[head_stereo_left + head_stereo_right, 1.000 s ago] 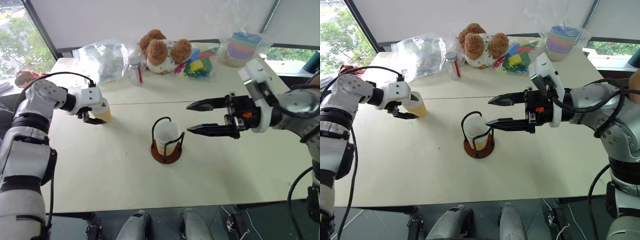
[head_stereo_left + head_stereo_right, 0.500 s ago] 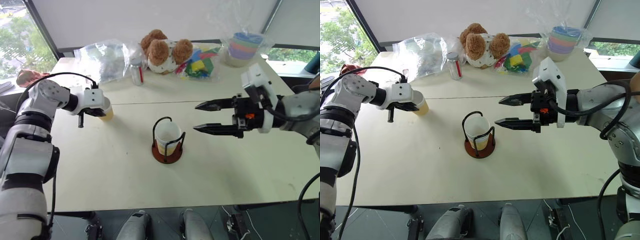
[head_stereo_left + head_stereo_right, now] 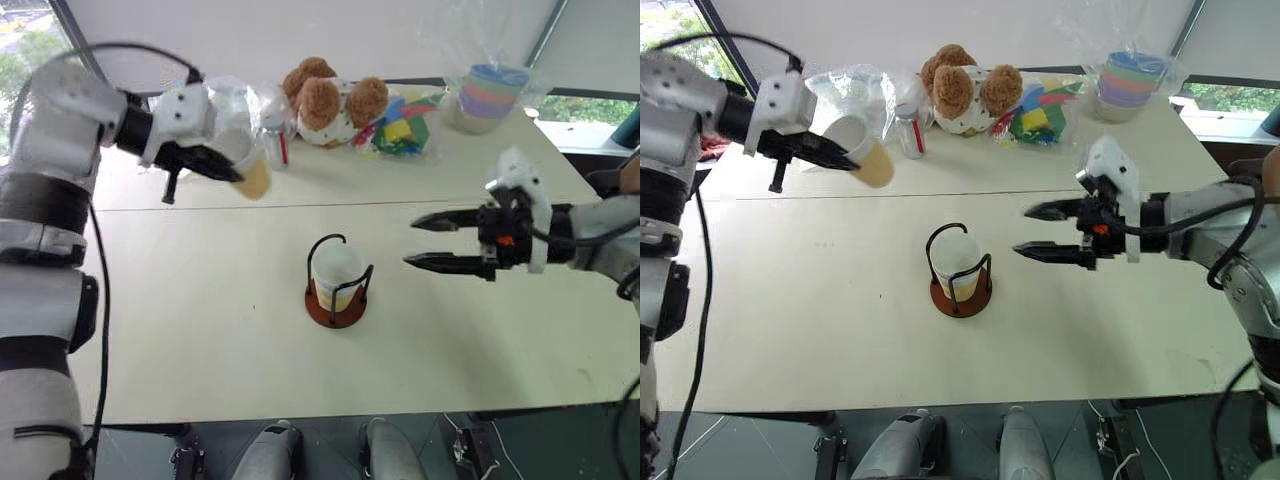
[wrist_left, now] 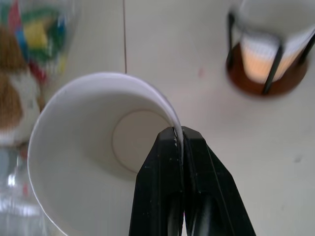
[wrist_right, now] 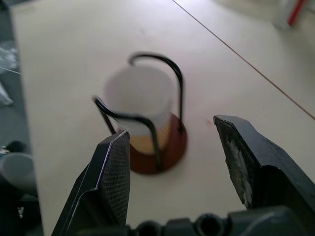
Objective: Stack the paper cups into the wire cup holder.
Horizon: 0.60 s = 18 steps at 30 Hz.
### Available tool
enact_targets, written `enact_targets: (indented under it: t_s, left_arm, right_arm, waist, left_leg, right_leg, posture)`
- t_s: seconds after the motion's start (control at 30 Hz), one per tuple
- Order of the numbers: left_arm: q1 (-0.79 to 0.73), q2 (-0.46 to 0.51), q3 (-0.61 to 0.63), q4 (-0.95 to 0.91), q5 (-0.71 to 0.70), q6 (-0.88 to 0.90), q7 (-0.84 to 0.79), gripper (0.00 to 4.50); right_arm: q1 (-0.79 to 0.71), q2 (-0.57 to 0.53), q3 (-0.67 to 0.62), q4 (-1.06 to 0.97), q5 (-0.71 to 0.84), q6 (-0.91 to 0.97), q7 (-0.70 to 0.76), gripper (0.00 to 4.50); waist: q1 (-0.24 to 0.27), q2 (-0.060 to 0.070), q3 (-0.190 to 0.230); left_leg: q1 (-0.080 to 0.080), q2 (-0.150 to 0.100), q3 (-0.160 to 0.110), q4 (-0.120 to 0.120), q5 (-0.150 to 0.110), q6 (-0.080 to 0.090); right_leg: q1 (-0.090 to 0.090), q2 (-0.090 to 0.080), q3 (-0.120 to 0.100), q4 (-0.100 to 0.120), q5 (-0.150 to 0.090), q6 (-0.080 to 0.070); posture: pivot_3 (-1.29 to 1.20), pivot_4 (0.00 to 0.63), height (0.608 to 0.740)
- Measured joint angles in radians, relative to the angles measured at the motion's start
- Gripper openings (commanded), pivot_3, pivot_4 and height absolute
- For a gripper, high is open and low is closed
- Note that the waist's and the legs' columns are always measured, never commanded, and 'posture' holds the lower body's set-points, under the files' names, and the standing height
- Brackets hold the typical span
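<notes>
Two cups are in play. One paper cup (image 3: 862,150) is up in the air, tilted on its side above the far left part of the desk (image 3: 820,320), and the left tool (image 4: 178,140) has it: in the left wrist view the two black fingers (image 4: 162,162) are pinched tight on the cup's white rim, one inside the wall and one outside. The yellow-orange band points toward the middle of the desk.

Second cup (image 3: 335,275) sits upright inside the wire cup holder (image 3: 336,285), which stands near the centre of the desk on its reddish-brown base, black loops rising around the cup. There may be more than one cup nested in there; from this angle that is hard to tell.

Over on the right, the right tool (image 3: 428,241) hangs level beside the holder, well apart from it, its fingers spread wide with nothing between them.

Along the far edge lie a plastic bag (image 3: 845,95), a small jar (image 3: 907,132), a brown teddy bear (image 3: 325,100), some coloured toys (image 3: 400,128) and a stack of pastel bowls (image 3: 487,92).
</notes>
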Motion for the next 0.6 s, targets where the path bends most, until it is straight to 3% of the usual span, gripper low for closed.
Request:
enact_targets:
  t_s: [0.1,0.17,0.6]
  left_arm:
    - [-0.002,-0.016,-0.056,-0.172,-0.158,0.095,-0.002,0.04]
    - [-0.003,-0.040,-0.101,-0.189,-0.205,0.100,-0.002,0.04]
    - [-0.079,-0.079,-0.399,-0.042,-0.273,-0.114,-0.002,0.04]
  right_arm:
    - [0.055,-0.007,-0.069,-0.025,0.009,0.012,-0.007,2.97]
    - [0.070,-0.008,-0.103,-0.057,0.026,0.029,-0.010,2.97]
    - [0.120,-0.008,-0.183,-0.148,0.089,0.094,-0.083,2.97]
  waist:
    - [0.003,0.002,-0.001]
    - [0.001,0.002,-0.001]
    - [0.006,0.002,-0.001]
  left_leg:
    - [0.001,0.000,0.000,0.000,0.001,-0.002]
    - [0.002,0.001,0.000,0.000,0.001,-0.001]
    - [0.003,0.001,0.000,0.000,0.001,-0.001]
  right_leg:
    - [0.000,0.000,0.000,-0.002,0.000,0.000]
    - [0.000,0.001,0.000,0.000,0.000,0.000]
    - [0.001,0.001,0.000,-0.001,0.000,-0.001]
  posture:
    - [0.00,0.150,0.740]
    - [0.00,0.150,0.740]
    - [0.00,0.150,0.740]
